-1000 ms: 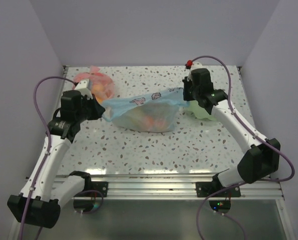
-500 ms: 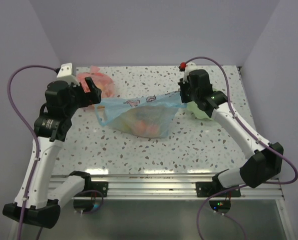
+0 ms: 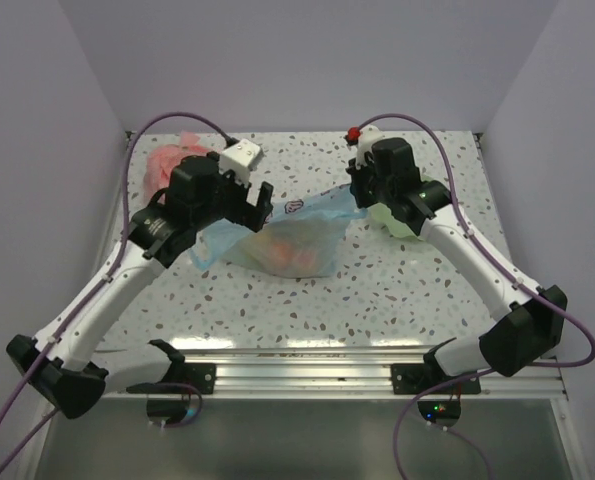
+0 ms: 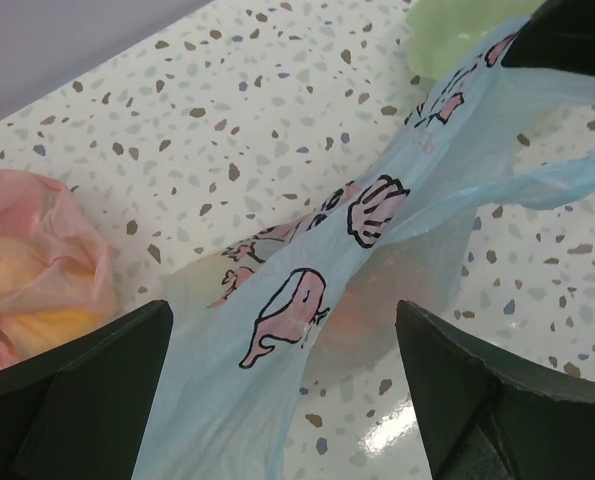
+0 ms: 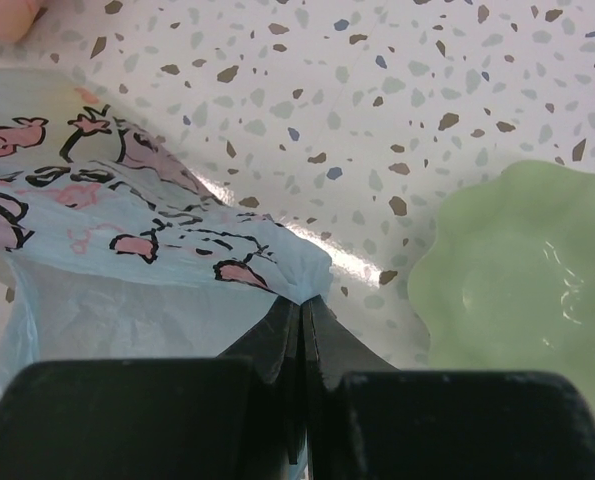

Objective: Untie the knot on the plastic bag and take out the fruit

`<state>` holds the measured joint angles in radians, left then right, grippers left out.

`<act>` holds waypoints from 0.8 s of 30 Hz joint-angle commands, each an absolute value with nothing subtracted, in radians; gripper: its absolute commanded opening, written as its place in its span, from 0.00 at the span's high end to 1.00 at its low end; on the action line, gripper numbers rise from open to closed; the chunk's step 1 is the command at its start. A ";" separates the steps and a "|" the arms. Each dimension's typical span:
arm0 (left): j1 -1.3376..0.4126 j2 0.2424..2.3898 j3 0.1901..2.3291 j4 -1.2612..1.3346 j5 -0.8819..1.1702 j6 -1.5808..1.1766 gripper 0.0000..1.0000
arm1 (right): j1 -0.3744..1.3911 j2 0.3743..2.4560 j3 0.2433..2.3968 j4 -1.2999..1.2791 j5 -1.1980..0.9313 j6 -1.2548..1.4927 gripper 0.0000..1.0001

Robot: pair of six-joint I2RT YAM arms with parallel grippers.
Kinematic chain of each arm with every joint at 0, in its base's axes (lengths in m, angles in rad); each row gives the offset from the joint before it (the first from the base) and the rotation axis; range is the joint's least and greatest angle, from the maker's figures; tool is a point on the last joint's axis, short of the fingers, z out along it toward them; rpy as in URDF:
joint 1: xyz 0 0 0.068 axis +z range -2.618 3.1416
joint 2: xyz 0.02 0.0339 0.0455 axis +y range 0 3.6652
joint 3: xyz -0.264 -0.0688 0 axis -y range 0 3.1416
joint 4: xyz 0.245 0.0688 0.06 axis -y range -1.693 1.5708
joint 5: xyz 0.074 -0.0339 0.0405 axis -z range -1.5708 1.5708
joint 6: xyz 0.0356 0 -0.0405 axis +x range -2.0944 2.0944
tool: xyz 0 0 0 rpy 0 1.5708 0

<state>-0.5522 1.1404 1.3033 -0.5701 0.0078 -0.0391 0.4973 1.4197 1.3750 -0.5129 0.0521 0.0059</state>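
Note:
The light-blue plastic bag (image 3: 299,232) lies mid-table, its printed band (image 4: 307,310) stretched up toward the right. My right gripper (image 3: 358,196) is shut on the bag's bunched right end (image 5: 302,285), holding it raised. My left gripper (image 3: 258,207) hovers open over the bag's left part; in the left wrist view the plastic runs between the wide-apart fingers (image 4: 87,385) without touching them. Fruit (image 3: 295,250) shows as blurred orange shapes through the plastic (image 4: 377,305). I cannot make out a knot.
A pink-red bag (image 3: 165,163) with yellowish fruit (image 4: 27,275) sits at the back left. A pale green scalloped dish (image 3: 402,218) lies just right of the right gripper (image 5: 522,275). Walls enclose the table on three sides.
The left gripper has let go of the bag's left end, opened, and swung right to hover over the bag. The bag's left side slackened. The right gripper kept its grip and drifted slightly left.

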 commanded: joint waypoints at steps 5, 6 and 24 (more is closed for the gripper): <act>-0.670 1.233 1.279 -0.399 -0.078 0.086 0.00 | 0.499 1.385 1.450 -0.540 0.026 -0.006 1.00; -0.678 1.253 1.273 -0.388 -0.078 0.090 0.00 | 0.500 1.381 1.454 -0.541 0.025 -0.008 1.00; -0.712 1.393 1.258 -0.272 -0.221 0.092 0.05 | 0.500 1.371 1.443 -0.543 0.021 -0.006 1.00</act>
<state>-0.7139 1.3819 1.2526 -0.3447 -0.1646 0.0895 0.4976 1.4113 1.4120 -0.5396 0.0338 0.0059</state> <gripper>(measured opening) 0.953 0.010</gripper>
